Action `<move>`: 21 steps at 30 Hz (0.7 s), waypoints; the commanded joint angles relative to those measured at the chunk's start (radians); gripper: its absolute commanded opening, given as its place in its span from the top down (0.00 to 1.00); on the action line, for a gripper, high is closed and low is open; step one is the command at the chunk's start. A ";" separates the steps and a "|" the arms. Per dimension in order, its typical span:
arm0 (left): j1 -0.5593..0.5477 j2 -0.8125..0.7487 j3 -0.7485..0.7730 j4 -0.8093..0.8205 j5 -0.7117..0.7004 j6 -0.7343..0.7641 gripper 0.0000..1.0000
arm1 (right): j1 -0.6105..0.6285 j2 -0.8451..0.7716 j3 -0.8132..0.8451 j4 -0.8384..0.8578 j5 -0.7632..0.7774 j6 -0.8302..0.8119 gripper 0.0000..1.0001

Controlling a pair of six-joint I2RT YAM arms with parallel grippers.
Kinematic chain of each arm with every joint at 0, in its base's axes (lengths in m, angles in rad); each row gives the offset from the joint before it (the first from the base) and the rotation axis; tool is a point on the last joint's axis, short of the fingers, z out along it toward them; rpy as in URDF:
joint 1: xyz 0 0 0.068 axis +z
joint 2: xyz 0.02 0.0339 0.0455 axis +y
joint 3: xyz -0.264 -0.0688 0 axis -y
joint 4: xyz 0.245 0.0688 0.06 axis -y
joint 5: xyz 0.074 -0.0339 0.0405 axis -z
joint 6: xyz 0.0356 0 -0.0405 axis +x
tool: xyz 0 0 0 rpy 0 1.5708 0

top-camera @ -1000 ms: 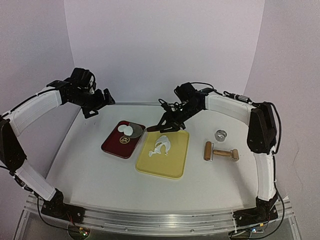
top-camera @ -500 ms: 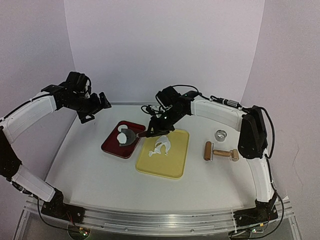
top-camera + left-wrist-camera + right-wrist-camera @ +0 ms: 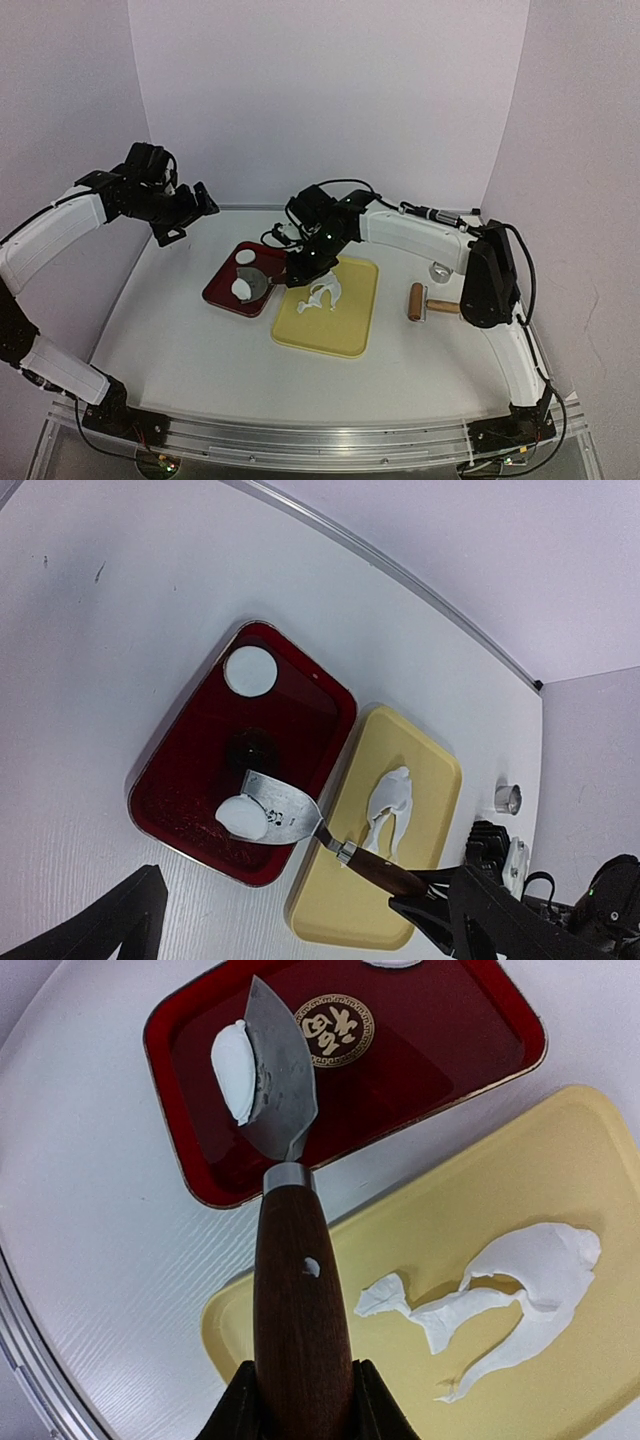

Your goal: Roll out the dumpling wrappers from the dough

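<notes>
Now the right pincer has swung left, arm stretched, gripping the spatula. A wrapper touches its blade inside the tray, near its edge. The left pincer hangs wide open, empty.

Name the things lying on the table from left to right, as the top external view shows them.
red tray → yellow tray, which holds the dough → rolling pin
</notes>
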 commanded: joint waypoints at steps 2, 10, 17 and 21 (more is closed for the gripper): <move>0.002 -0.049 -0.015 0.005 -0.023 -0.027 0.01 | 0.009 -0.055 0.037 0.000 0.172 -0.050 1.00; 0.002 -0.065 -0.025 0.003 -0.039 -0.045 0.01 | 0.050 -0.123 -0.014 0.104 0.199 -0.231 1.00; 0.002 -0.077 -0.033 0.005 -0.040 -0.063 0.00 | 0.078 -0.154 -0.069 0.155 0.298 -0.307 1.00; 0.002 -0.083 -0.039 0.007 -0.039 -0.072 0.01 | 0.081 -0.155 -0.075 0.159 0.307 -0.325 1.00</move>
